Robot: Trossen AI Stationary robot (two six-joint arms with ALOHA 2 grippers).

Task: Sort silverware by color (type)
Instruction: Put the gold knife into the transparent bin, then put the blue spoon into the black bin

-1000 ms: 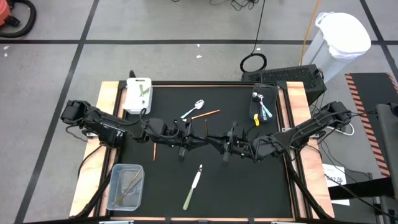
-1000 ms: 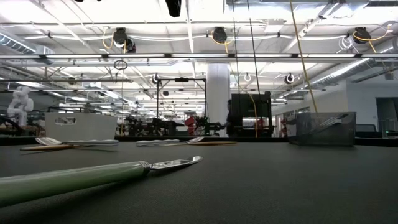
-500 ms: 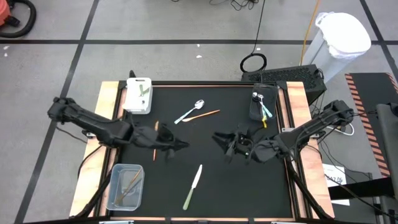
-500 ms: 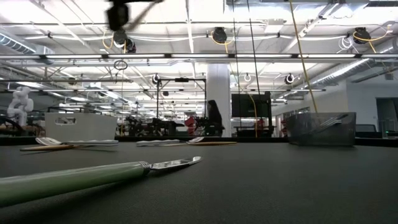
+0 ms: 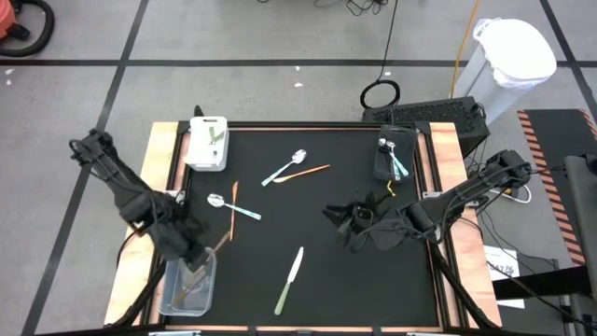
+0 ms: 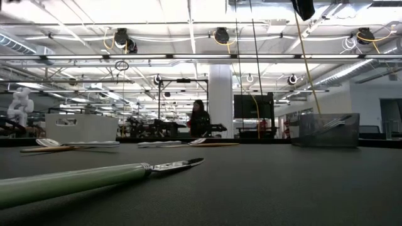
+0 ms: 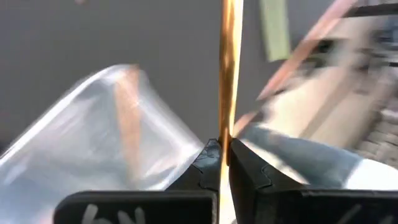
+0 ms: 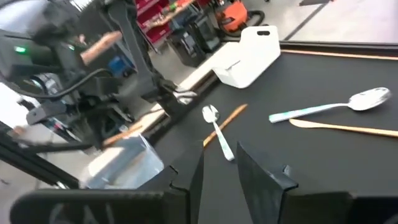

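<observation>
Orange utensil (image 7: 227,68), pale-green knife (image 5: 289,280), black table (image 5: 373,271)

One camera looks straight down on the black-topped table (image 5: 317,271); another skims it level; wrist cameras ride close.

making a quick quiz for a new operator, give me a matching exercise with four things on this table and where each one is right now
Things
1. green-handled knife with white blade
2. thin orange utensil
3. white rectangular bin
4. dark rectangular bin

Places
A. far left corner of the black mat
B. pinched in the left gripper above the clear plastic bin
C. far right edge of the mat, holding blue-handled utensils
D. lying loose at the mat's near middle

Pairs: 1-D, 2-B, 3-A, 4-C
</observation>
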